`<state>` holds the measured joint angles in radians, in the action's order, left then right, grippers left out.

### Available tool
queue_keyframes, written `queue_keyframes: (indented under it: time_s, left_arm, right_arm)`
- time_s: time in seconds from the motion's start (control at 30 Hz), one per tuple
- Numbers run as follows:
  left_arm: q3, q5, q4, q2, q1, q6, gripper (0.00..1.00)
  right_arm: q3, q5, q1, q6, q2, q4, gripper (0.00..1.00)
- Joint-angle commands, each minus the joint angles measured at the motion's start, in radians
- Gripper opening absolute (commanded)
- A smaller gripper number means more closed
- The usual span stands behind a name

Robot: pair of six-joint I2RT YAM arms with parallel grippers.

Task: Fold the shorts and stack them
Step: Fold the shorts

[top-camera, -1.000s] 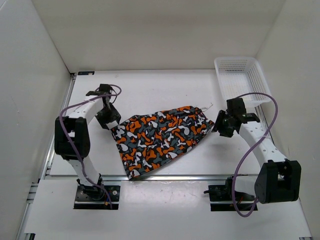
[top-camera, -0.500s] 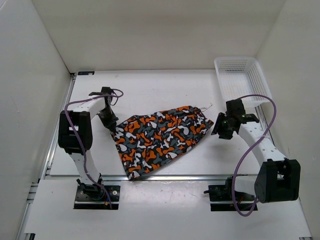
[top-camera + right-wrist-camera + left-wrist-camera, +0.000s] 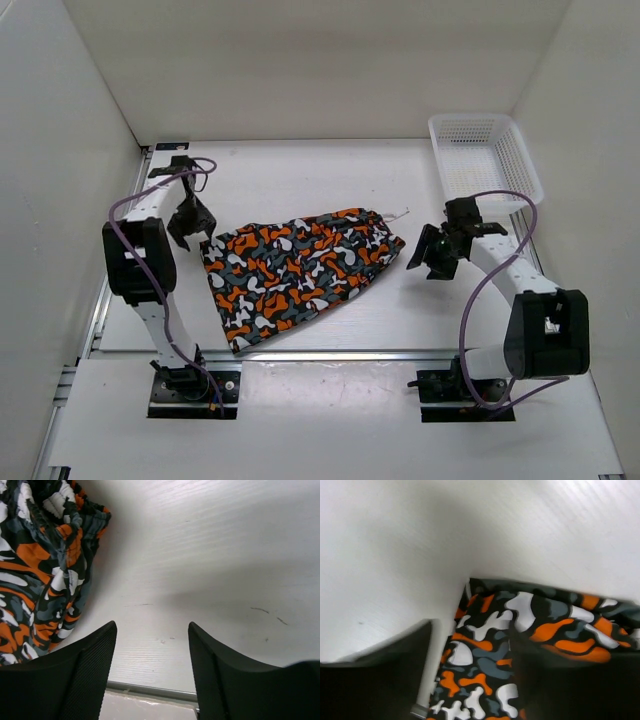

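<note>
The shorts (image 3: pixel 295 262), printed in orange, black, grey and white blotches, lie folded and flat on the white table (image 3: pixel 300 180), slanting from lower left to upper right. Their white drawstring (image 3: pixel 400 213) sticks out at the upper right end. My left gripper (image 3: pixel 200 235) is open and empty, above the table at the shorts' upper left corner; in the left wrist view the fabric (image 3: pixel 520 625) shows beyond the gap between my fingers. My right gripper (image 3: pixel 425 258) is open and empty, just right of the shorts' waistband end (image 3: pixel 45 570), over bare table (image 3: pixel 152 670).
A white mesh basket (image 3: pixel 485 155) stands at the back right corner. White walls close in the table on three sides. A metal rail (image 3: pixel 330 353) runs along the table's near edge.
My left gripper has moved left and back, and the shorts have slid left with it. My right gripper has shifted a little left, following the waistband end.
</note>
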<state>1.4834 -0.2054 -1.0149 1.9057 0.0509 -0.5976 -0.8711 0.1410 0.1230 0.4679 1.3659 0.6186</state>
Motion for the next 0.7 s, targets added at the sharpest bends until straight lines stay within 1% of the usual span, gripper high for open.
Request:
queue_keyframes:
  time_s: [0.0,0.03,0.07,0.1,0.13,0.23,0.3,0.37,0.53,0.57,0.67]
  left_arm:
    - [-0.014,0.009,-0.034,-0.078,0.016,0.004,0.82]
    - [-0.023,0.021,-0.034,-0.120,0.017,0.004,0.94]
    - [-0.038,0.021,-0.034,-0.140,0.026,-0.005,1.00]
    - [-0.038,0.049,-0.034,-0.161,0.026,-0.005,1.00]
    - [-0.054,0.049,-0.034,-0.203,0.026,-0.005,1.00]
    - [-0.093,0.084,-0.034,-0.263,0.026,-0.014,1.00]
    - [-0.127,0.098,-0.034,-0.319,0.026,-0.014,1.00]
    - [-0.156,0.098,-0.043,-0.367,0.017,-0.014,1.00]
    - [-0.189,0.109,-0.044,-0.430,0.017,-0.004,0.99]
    - [-0.201,0.109,-0.044,-0.430,0.017,-0.004,0.99]
    - [-0.210,0.118,-0.044,-0.439,0.017,0.007,0.98]
  right_arm:
    - [-0.040,0.100,-0.011,0.017,0.031,-0.063,0.65]
    - [-0.040,0.120,-0.011,0.017,0.041,-0.072,0.66]
    - [-0.055,0.140,-0.011,0.026,0.050,-0.098,0.68]
    - [-0.055,0.156,-0.011,0.026,0.070,-0.115,0.68]
    - [-0.066,0.189,-0.011,0.038,0.082,-0.134,0.68]
    - [-0.089,0.235,-0.011,0.075,0.150,-0.190,0.68]
    - [-0.098,0.343,-0.011,0.075,0.197,-0.276,0.69]
    - [-0.098,0.391,-0.011,0.128,0.246,-0.333,0.69]
    - [-0.130,0.391,-0.011,0.182,0.381,-0.375,0.71]
    - [-0.140,0.373,0.003,0.193,0.381,-0.387,0.71]
    - [-0.166,0.283,0.044,0.216,0.407,-0.376,0.61]
